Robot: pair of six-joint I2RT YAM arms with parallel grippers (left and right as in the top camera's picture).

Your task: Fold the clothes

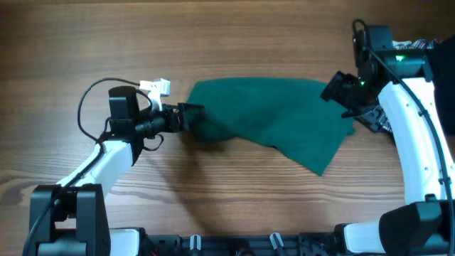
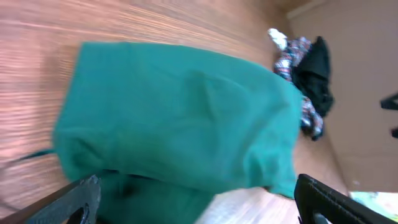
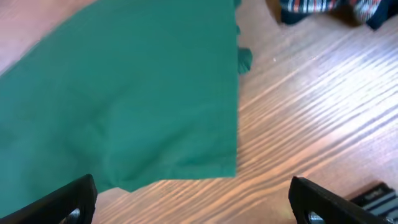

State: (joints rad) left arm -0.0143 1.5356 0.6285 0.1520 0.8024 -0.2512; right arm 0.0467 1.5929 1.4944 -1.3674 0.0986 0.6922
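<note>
So here's where we're at. Our left gripper (image 1: 190,117) sits at the 9 o'clock edge of the green garment (image 1: 270,117). Its jaws are spread wide in the wrist view, with bunched fabric lying between them and nothing pinched as far as we can tell. The garment lies in the middle of the table (image 1: 213,43), mostly one flat slab with a pointed flap sticking out toward 5 o'clock, so we'd call it one rough fold at best. Our right gripper (image 1: 335,91) hovers at the garment's 2 o'clock corner, jaws spread too, cloth edge under them. Out at the table's 3 o'clock is a plaid-and-black clothing pile (image 2: 301,74), unfolded by the look of it. Plenty left: square this up, fold again, then that pile.
</note>
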